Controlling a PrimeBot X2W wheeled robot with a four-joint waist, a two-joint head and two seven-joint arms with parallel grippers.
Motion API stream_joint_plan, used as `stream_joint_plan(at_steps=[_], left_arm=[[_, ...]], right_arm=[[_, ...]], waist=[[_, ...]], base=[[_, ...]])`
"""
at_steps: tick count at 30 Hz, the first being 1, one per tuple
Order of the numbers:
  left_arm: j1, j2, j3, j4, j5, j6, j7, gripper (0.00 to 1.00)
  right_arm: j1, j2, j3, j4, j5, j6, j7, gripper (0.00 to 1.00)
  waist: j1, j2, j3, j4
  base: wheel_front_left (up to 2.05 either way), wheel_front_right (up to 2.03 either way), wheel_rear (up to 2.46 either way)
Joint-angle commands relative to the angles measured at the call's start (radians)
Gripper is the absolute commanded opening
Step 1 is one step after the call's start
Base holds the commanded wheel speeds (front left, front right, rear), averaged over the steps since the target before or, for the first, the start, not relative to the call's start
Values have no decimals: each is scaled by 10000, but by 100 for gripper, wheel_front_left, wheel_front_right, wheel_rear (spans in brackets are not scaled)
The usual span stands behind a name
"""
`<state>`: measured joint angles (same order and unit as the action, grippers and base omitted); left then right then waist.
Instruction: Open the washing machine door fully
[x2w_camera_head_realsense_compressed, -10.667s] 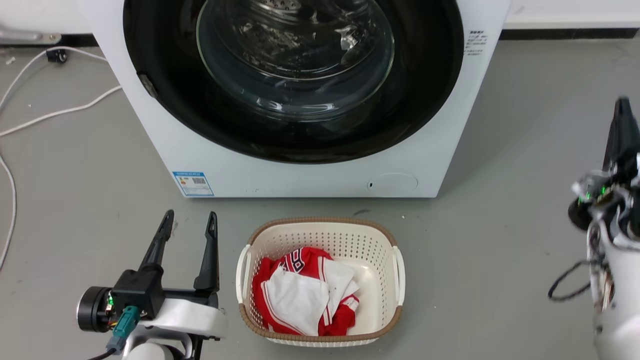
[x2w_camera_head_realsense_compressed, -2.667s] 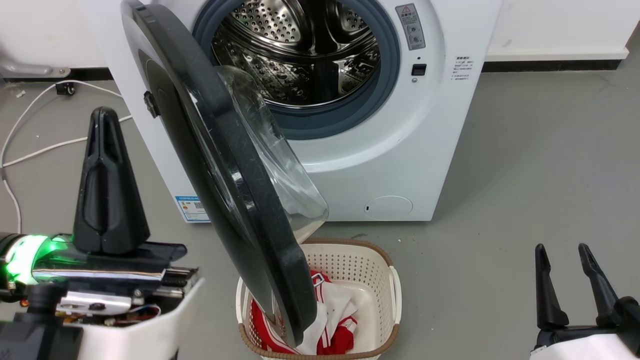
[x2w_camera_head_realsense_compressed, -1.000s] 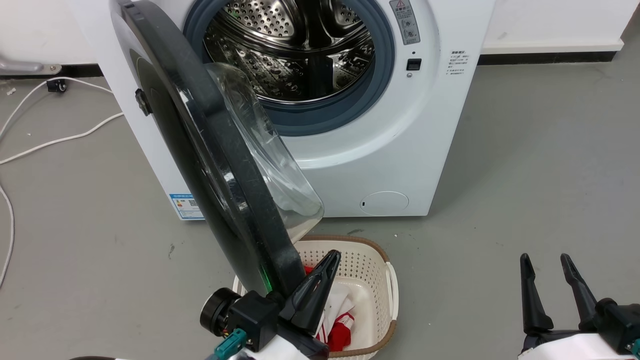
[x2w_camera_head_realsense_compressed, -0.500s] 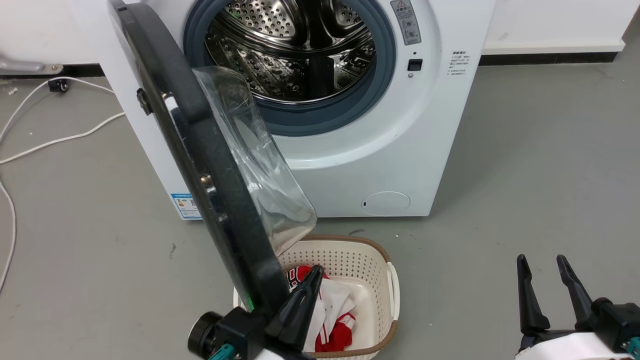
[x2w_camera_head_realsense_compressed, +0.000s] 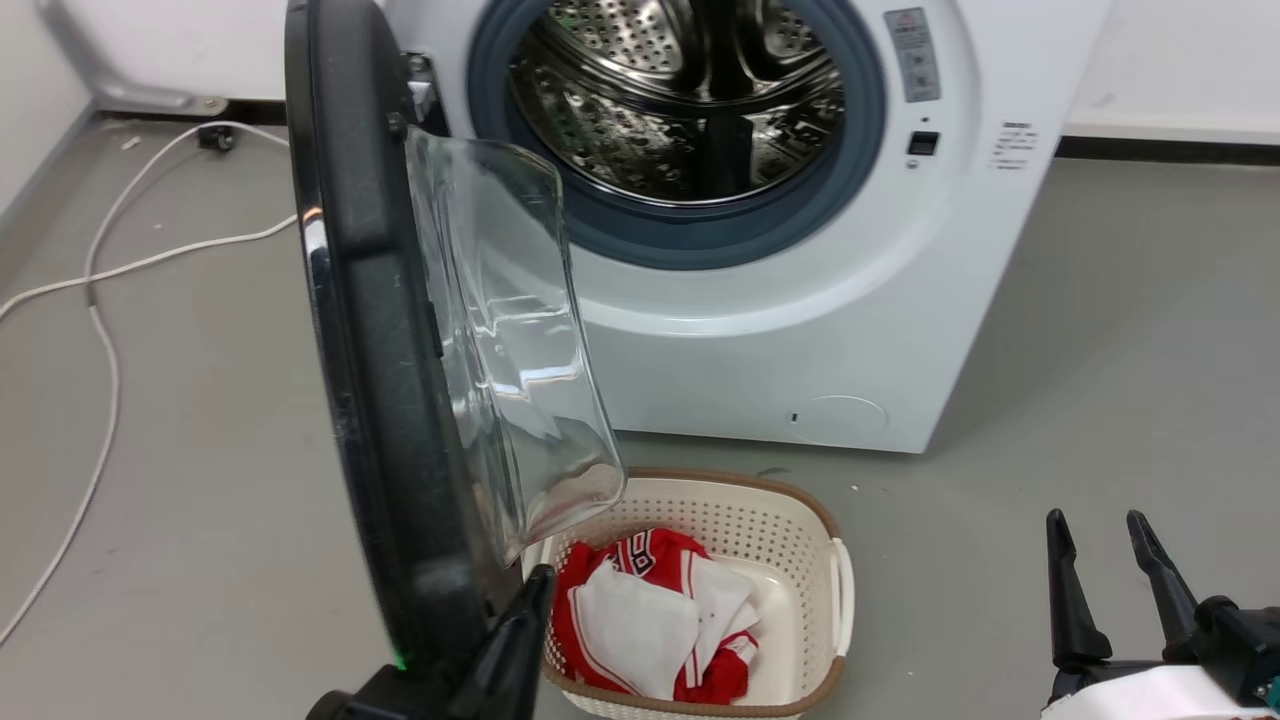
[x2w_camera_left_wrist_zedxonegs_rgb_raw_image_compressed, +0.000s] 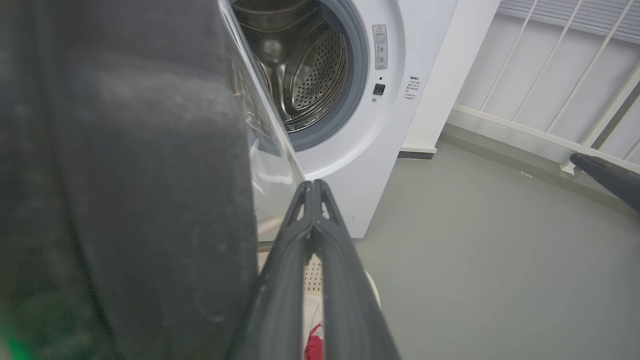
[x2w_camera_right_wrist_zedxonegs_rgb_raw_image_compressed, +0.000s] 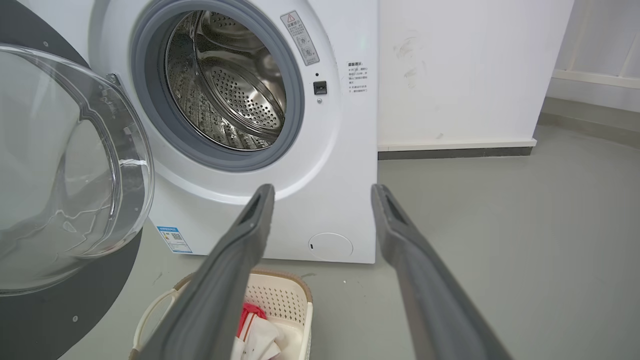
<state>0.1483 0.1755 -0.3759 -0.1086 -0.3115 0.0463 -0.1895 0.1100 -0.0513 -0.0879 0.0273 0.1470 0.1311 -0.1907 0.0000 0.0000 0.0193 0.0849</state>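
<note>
**Grey floor, white machine: door standing out from the front, left fingers at its lower rim**

Grey concrete floor (x2w_camera_head_realsense_compressed: 1100, 350) is shown in front of the washing machine (x2w_camera_head_realsense_compressed: 760, 330), whose steel drum (x2w_camera_head_realsense_compressed: 690, 90) and grey gasket (x2w_camera_head_realsense_compressed: 600, 230) are fully exposed. The washing machine door (x2w_camera_head_realsense_compressed: 370, 350) is hinged on the machine's left side. It is seen almost edge-on in the head view, standing roughly square to the front panel. Its glass bowl (x2w_camera_head_realsense_compressed: 500, 330) bulges toward the right, above the left end of the laundry basket (x2w_camera_head_realsense_compressed: 835, 570), in which a red-and-white garment (x2w_camera_head_realsense_compressed: 650, 620) lies.

The left gripper (x2w_camera_head_realsense_compressed: 540, 585) is clenched with nothing between its fingers. It is placed just beside the lower rim of the door, on the bowl side; contact cannot be confirmed. The right gripper (x2w_camera_head_realsense_compressed: 1095, 525) is spread and empty, low at the right, well apart from the machine.

The task is judged to be partly done, since further outward travel appears to be available.

Hazards:
- The clenched fingers may slide off the curved rim if the push is angled, and the door could then drift back.
- The glass bowl may be struck if the fingers ride upward.
- The hinge may be strained if pressure is applied past its stop.
- The white cable (x2w_camera_head_realsense_compressed: 100, 330) on the floor to the left may be caught if the base is advanced that way.
</note>
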Motion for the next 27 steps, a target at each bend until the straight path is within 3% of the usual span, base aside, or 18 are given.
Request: stream_joint_plan(at_steps=[1, 12, 27], left_arm=[[121, 141, 250, -3, -32, 154, -70, 0], [362, 609, 1549, -110, -380, 717, -381, 0], [-443, 1169, 4148, 791, -1188, 983, -754, 0]], right_arm=[[90, 20, -24, -63, -49, -7, 23, 100], [83, 20, -15, -218, -25, -7, 135, 100], [-215, 18, -13, -397, 23, -7, 245, 100]], waist=[[0, 0, 12, 276], [0, 0, 79, 1091], [0, 0, 422, 988]], base=[[0, 0, 0], [0, 0, 0], [0, 0, 0]])
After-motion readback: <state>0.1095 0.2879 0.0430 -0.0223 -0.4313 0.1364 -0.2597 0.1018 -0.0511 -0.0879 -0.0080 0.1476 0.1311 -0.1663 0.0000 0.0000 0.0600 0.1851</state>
